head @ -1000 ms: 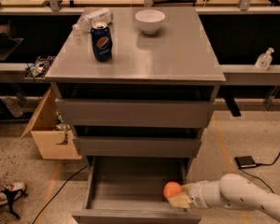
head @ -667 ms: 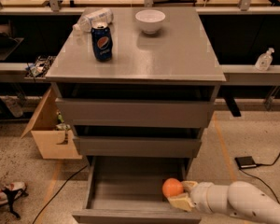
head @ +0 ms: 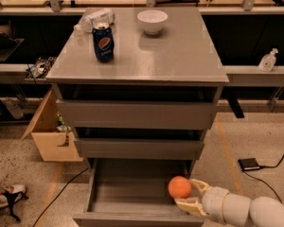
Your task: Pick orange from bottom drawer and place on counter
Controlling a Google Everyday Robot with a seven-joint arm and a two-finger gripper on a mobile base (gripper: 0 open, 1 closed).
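Grey bottom drawer (head: 128, 193), lowest of three, stands open. Near its front right corner, the end effector (head: 187, 194) pinches the one orange (head: 180, 187). The bench (head: 180, 56) carries one Pepsi can (head: 103, 42), one white bowl (head: 152, 21) and one plastic bottle (head: 95, 19).

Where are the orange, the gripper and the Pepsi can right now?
orange (head: 179, 186): camera view, centre of the fruit, in the bottom drawer (head: 132, 193), right front corner.
gripper (head: 185, 193): camera view, between its fingertips, against the orange.
Pepsi can (head: 103, 42): camera view, on the logo, upright on the counter (head: 180, 56).
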